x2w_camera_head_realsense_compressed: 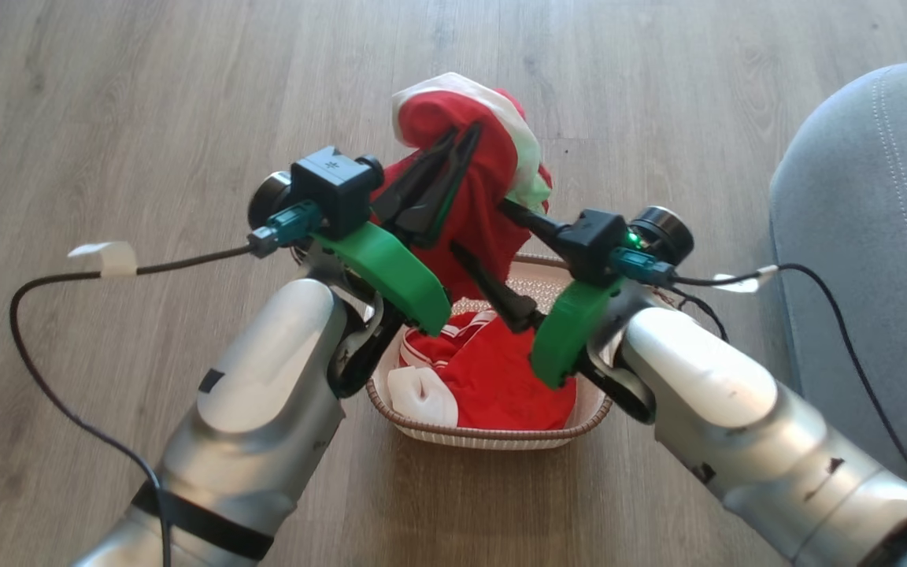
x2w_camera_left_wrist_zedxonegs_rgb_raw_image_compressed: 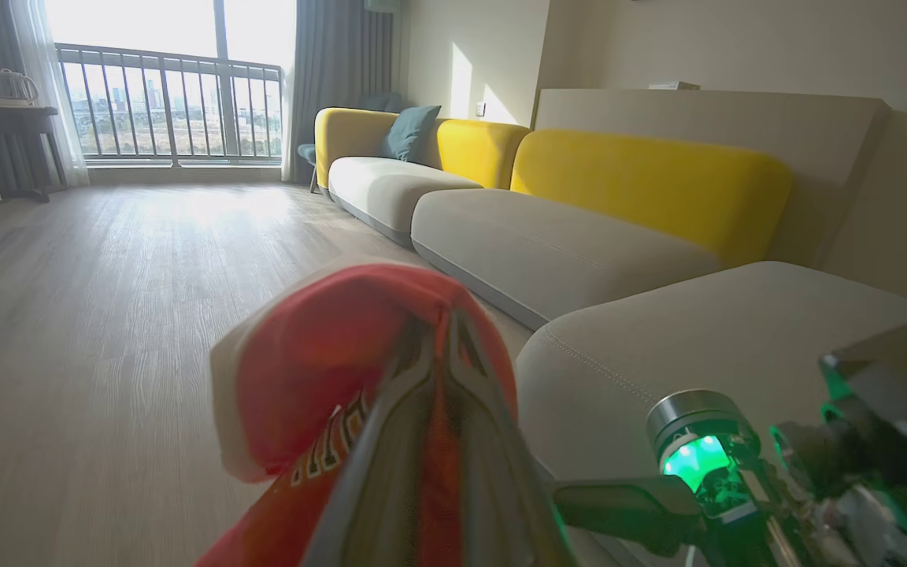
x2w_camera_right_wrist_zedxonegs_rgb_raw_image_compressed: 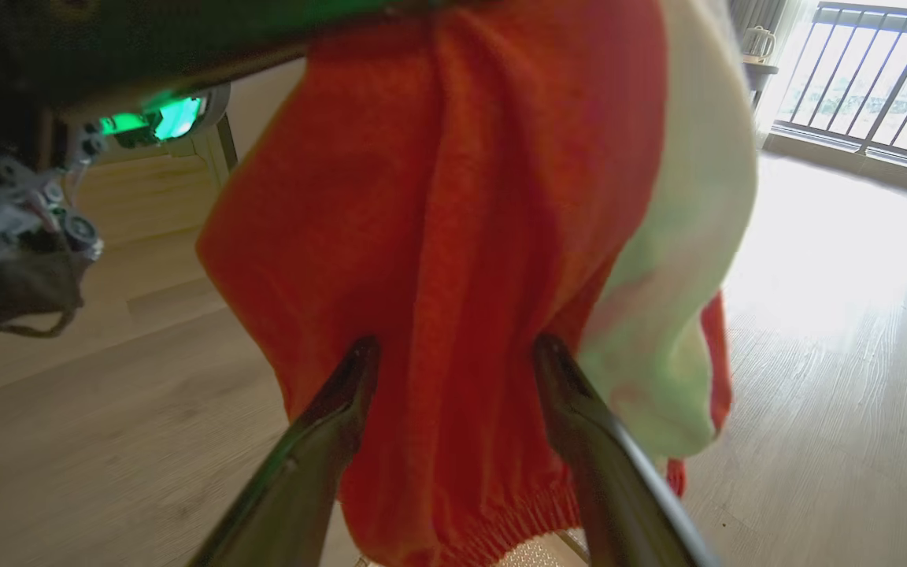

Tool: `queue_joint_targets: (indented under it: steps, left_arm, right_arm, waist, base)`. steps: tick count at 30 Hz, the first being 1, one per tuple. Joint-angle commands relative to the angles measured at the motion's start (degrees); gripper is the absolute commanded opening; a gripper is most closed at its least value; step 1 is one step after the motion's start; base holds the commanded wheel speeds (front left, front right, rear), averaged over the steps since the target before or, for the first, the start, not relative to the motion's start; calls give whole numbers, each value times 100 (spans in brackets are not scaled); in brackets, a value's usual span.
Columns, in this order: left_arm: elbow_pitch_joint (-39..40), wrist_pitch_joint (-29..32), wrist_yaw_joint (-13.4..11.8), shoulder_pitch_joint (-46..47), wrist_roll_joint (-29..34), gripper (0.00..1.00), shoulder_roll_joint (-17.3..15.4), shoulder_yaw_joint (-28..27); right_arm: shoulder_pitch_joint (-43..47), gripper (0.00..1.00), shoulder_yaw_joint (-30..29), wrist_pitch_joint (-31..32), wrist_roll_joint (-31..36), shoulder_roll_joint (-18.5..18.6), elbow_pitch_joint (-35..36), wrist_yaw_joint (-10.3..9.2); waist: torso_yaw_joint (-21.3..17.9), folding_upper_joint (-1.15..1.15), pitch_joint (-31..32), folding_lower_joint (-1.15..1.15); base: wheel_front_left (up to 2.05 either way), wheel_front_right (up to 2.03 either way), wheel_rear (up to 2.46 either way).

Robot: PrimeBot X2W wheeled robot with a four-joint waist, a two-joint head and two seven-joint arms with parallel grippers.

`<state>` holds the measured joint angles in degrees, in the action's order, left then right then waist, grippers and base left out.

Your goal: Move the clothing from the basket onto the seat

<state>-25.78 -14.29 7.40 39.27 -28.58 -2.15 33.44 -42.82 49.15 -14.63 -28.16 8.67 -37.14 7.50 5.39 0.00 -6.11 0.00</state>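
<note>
Setting: living room of a home.

Left wrist view: a long sofa (x2w_camera_left_wrist_zedxonegs_rgb_raw_image_compressed: 564,236) with yellow backs and pale grey cushions runs from 3 o'clock toward 12, with a teal cushion (x2w_camera_left_wrist_zedxonegs_rgb_raw_image_compressed: 410,132) at its far end. A tall window (x2w_camera_left_wrist_zedxonegs_rgb_raw_image_compressed: 170,79) with a balcony railing is at 11 o'clock, city buildings beyond it and grey curtains (x2w_camera_left_wrist_zedxonegs_rgb_raw_image_compressed: 335,79) beside it. A pale kettle (x2w_camera_left_wrist_zedxonegs_rgb_raw_image_compressed: 11,85) stands on a small dark surface at 10 o'clock.

Head view: wood-plank floor (x2w_camera_head_realsense_compressed: 146,118). A basket (x2w_camera_head_realsense_compressed: 493,435) of clothing (x2w_camera_head_realsense_compressed: 509,378) sits on it at 6 o'clock.

a railed window (x2w_camera_left_wrist_zedxonegs_rgb_raw_image_compressed: 170,87) lights the wood floor (x2w_camera_left_wrist_zedxonegs_rgb_raw_image_compressed: 68,331), a yellow-backed sofa (x2w_camera_left_wrist_zedxonegs_rgb_raw_image_compressed: 650,189) and perhaps a kettle (x2w_camera_left_wrist_zedxonegs_rgb_raw_image_compressed: 11,85).
</note>
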Motion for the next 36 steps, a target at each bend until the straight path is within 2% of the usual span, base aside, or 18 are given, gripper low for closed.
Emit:
queue_joint_targets:
  steps: [1, 5, 6, 7, 8, 9, 16, 23, 24, 25, 26, 36]
  left_arm:
    - [234, -71, 9, 388, -48, 0, -74, -138]
    - [250, -71, 9, 399, -112, 0, -74, -26]
    - [249, -71, 9, 400, -124, 0, -74, -9]
    - [245, -71, 9, 399, -133, 0, -74, 5]
    - [239, -71, 9, 399, -143, 0, -74, 17]
    - [235, -71, 9, 400, -152, 0, -74, 26]
    - [202, -71, 9, 391, -176, 0, -73, 26]
    - [185, -71, 9, 358, -143, 0, -73, -54]
    - [190, -71, 9, 352, -139, 13, -73, -67]
    - [183, -71, 9, 343, -132, 49, -73, -68]
    - [165, -71, 9, 334, -130, 100, -73, -62]
    - [91, -71, 9, 217, -67, 100, -73, -204]
  right_arm:
    - [-260, 100, 16, -37, -42, -146, 59, -1]
    - [-426, 100, 60, -37, -78, -292, -229, -1]
    - [-456, 96, 52, -37, -92, -325, -277, -1]
    - [-485, 71, 30, -37, -99, -352, -314, -1]
    - [-507, 25, -3, -37, -100, -376, -343, -1]
    - [-519, 0, -52, -37, -105, -396, -357, -1]
    - [-487, 0, -261, -37, -39, -436, -320, -1]
    - [-330, 0, -631, -37, 128, -318, -85, -1]
    - [-305, 0, -680, -37, 159, -305, -36, -1]
    - [-277, 0, -730, -37, 188, -294, 13, -1]
    - [-252, 0, -785, -37, 222, -284, 75, -1]
    - [110, 0, -1505, -37, 587, -195, 928, -1]
  waist:
    - [18, 0, -9, 0]
    - [61, 0, -28, 0]
    - [70, 0, -30, 0]
    - [77, 0, -33, 0]
    - [84, 0, -38, 0]
    - [91, 0, -41, 0]
    - [105, 0, -76, 0]
    - [45, 0, -133, 0]
    - [35, 0, -141, 0]
    - [24, 0, -151, 0]
    - [13, 0, -160, 0]
    - [-140, 0, -213, 0]
  base:
    - [0, 0, 0]
    - [0, 0, 0]
    - [0, 0, 0]
    - [0, 0, 0]
    - [0, 0, 0]
    - [0, 0, 0]
    - [0, 0, 0]
    - [0, 0, 0]
    - [0, 0, 0]
    - [0, 0, 0]
    - [0, 0, 0]
    - [0, 0, 0]
